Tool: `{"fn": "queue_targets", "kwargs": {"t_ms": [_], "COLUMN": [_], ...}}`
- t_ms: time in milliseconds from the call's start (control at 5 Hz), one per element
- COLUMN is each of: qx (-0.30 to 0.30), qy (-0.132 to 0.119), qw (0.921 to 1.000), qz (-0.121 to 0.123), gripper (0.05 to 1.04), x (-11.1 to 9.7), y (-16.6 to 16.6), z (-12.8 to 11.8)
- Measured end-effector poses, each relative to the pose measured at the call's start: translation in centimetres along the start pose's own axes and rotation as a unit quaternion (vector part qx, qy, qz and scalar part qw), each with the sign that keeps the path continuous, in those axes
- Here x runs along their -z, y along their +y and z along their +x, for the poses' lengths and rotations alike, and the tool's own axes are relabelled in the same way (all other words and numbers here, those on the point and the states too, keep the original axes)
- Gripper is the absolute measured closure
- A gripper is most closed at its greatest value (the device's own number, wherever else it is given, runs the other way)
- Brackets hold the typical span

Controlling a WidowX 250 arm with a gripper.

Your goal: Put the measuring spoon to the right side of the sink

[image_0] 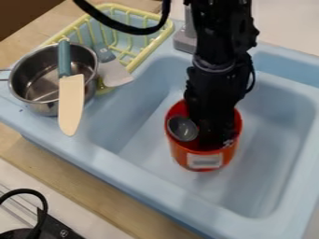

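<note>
One red cup, one measuring spoon in it, in the blue sink

One measuring spoon (183, 129) is in the one red cup (176, 145), its round bowl showing at the left of the cup's mouth as the camera sees it. The cup stands upright in the basin of the single light blue sink (134, 175). One black gripper (215, 133) hangs down into the same cup, just beside the spoon; whether it is parted, closed or clamped on something, I cannot tell. One pale label sits on the cup's side; any writing on it cannot be made out

To the left in the view, one metal pot (45, 103) rests at the sink's corner. One knife (71, 102) lies across it, teal handle over the pot, cream blade reaching out past the rim. One spatula (114, 73) with a pale head lies between the pot and one yellow dish rack (144, 51). One grey tap base (185, 41) stands behind the basin, and wooden counter (68, 170) runs along the sink's near edge
</note>
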State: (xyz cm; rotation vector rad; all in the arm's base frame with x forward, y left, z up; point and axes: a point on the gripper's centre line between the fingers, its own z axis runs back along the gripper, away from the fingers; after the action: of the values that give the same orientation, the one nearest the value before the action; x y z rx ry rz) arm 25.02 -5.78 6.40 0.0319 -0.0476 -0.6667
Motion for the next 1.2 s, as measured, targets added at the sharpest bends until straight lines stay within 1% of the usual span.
{"fn": "queue_targets", "kwargs": {"t_ms": [200,400,800,1000,1200], "qx": [-0.001,0.002,-0.025,-0.027,-0.03], "qy": [-0.001,0.005,-0.018,-0.027,-0.063], "qw": [1.0,1.0,0.9995,0.9993,0.9976], "qz": [0.0,0.0,0.006,0.005,0.0], "gripper": [0.777,0.777,0.778,0.778,0.778], "x": [-0.2,-0.2,-3.4,-4.6,-6.3], "y": [0.0,-0.1,0.4,0.5,-0.1], "z": [0.0,-0.2,-0.3,-0.2,0.5]}}
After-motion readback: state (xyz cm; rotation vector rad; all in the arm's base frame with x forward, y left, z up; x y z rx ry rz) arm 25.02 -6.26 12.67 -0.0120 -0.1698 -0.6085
